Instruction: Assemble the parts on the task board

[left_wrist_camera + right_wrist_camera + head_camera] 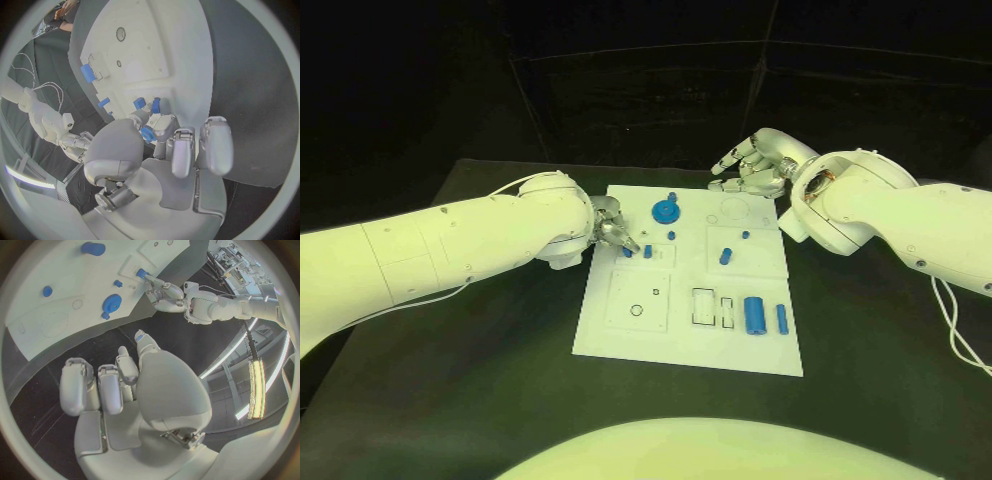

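Board [629,330], white, lies mid-tabletop [459,390] with the blue parts scattered on it: a gear [668,211] near the far edge, a thick cylinder [753,313] and a thin rod [782,319] toward the near right corner, a short peg [727,255] in the right middle, and two small pegs [648,251] at the left recess.

Our left hand [613,228] sits over that left recess. In the left wrist view its thumb and fingers hold no peg, with small blue pegs in the recess beside its fingertips. Our right hand [759,162] hangs off the far right corner of the board, above the tabletop; in the right wrist view its fingers [111,390] are apart and carry nothing.

We judge the pegs to be hard, light plastic, stiff and smooth, so they will slip or tip if pinched at one end. The best hold is across the round sides near the upper half, leaving the lower end free to enter its hole. The gear would want a grip on its raised hub, the cylinder a wrap round its middle. The board itself looks rigid, and we cannot tell whether it is fastened down.
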Robot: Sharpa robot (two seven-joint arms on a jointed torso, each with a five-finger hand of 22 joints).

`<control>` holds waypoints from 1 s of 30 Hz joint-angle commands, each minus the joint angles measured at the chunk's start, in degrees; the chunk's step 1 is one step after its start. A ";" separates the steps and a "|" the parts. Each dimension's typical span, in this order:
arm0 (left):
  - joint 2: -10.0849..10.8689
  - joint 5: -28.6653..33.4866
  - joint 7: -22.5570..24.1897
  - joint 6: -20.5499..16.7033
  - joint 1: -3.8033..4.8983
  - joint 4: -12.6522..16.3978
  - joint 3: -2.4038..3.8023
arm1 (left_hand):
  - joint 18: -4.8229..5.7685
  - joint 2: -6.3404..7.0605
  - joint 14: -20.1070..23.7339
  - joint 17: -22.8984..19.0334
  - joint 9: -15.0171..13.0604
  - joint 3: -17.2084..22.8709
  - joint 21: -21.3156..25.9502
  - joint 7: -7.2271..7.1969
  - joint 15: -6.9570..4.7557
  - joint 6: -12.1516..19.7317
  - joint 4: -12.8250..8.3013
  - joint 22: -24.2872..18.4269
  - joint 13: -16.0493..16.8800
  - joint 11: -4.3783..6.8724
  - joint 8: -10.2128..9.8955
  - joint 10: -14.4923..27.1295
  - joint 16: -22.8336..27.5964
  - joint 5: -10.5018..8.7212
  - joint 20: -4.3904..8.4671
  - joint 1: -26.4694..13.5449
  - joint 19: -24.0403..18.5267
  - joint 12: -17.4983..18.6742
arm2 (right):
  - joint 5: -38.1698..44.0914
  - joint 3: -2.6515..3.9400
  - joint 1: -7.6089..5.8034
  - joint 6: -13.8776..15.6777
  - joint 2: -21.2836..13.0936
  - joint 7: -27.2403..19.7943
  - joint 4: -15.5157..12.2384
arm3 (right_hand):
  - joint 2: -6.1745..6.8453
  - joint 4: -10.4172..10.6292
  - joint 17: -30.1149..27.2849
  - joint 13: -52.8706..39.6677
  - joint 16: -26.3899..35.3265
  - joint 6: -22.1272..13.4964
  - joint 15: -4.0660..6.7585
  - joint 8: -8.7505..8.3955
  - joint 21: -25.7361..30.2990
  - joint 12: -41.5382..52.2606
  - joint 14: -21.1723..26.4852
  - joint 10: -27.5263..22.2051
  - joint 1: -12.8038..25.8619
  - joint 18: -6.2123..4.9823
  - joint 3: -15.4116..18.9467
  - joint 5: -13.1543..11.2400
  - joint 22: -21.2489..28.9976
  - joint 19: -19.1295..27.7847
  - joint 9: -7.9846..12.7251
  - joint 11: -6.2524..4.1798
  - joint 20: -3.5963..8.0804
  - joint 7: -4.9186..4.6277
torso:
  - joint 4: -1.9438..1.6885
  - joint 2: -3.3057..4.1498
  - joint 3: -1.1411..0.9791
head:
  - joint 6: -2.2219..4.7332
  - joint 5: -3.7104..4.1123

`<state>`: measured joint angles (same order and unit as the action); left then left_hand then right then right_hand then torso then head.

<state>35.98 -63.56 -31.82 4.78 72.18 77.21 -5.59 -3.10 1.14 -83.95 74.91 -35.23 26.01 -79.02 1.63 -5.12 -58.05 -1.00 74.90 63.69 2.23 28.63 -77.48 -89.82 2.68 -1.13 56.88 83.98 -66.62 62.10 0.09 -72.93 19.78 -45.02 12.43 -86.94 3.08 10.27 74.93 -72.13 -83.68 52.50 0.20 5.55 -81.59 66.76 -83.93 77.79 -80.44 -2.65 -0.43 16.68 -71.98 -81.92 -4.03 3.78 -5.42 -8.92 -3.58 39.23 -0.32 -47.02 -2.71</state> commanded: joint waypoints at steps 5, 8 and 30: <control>-0.27 -0.09 -0.61 0.98 -0.15 -0.56 -0.15 | 0.32 0.78 -6.05 15.09 0.18 -2.12 -0.50 0.05 -0.41 -0.78 1.30 4.47 0.32 0.02 0.11 -0.57 -0.18 0.08 0.39 -2.17 2.13 -0.53 | -0.04 0.04 -0.11 -0.20 0.12 -0.18 -0.02 | -0.51 0.13 5.07 0.09 0.30 -0.29 0.50 0.19 0.22 -0.12 -3.71 -0.43 0.00 -1.05 0.31 0.36 0.07 0.19 0.05 -0.05 -0.05 0.00 | -0.05 -0.02 0.03 | -0.11 0.06; -0.31 -0.09 -0.61 0.86 -0.15 -0.64 -0.15 | 0.36 1.03 -6.05 15.09 0.26 -3.12 -0.65 0.01 -0.44 -0.93 1.72 4.64 0.49 0.06 0.24 -0.71 -0.18 0.08 0.43 -2.71 2.20 -0.70 | -0.04 0.04 -0.11 -0.20 0.15 -0.19 0.01 | -0.51 0.13 5.07 0.09 0.30 -0.29 0.50 0.19 0.22 -0.12 -3.71 -0.43 0.00 -1.05 0.31 0.36 0.07 0.19 0.05 -0.05 -0.05 0.00 | -0.06 -0.02 0.03 | -0.11 0.07; 0.07 -0.09 -0.28 -1.83 -0.15 -0.12 -0.11 | 0.48 2.29 -6.05 15.09 1.06 -12.28 -1.05 -0.27 -0.70 -1.27 6.01 5.23 0.86 0.31 0.96 -1.04 -0.18 0.05 0.70 -6.35 2.41 -1.09 | -0.04 0.04 -0.10 -0.46 0.19 -0.35 0.12 | -0.51 0.17 5.05 0.09 0.32 -0.29 0.50 0.19 0.26 -0.12 -3.71 -0.44 0.03 -1.06 0.36 0.40 0.13 0.21 0.05 -0.05 -0.05 0.00 | -0.07 -0.03 0.06 | -0.27 0.25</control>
<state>35.95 -63.54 -32.07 4.18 72.02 76.96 -5.68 -3.10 3.53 -83.94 74.91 -34.18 14.11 -79.89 1.43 -5.53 -59.09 4.89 74.91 64.53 2.46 29.37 -78.12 -89.82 2.68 -0.74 51.02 83.97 -67.45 62.10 0.09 -72.93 19.66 -44.87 12.40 -86.78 3.08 10.42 74.91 -72.13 -83.68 52.50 0.20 5.55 -81.59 66.76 -83.93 77.79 -80.44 -2.65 -0.27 16.68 -71.90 -81.91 -4.04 3.78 -5.42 -8.92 -3.66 39.20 -0.26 -47.26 -2.44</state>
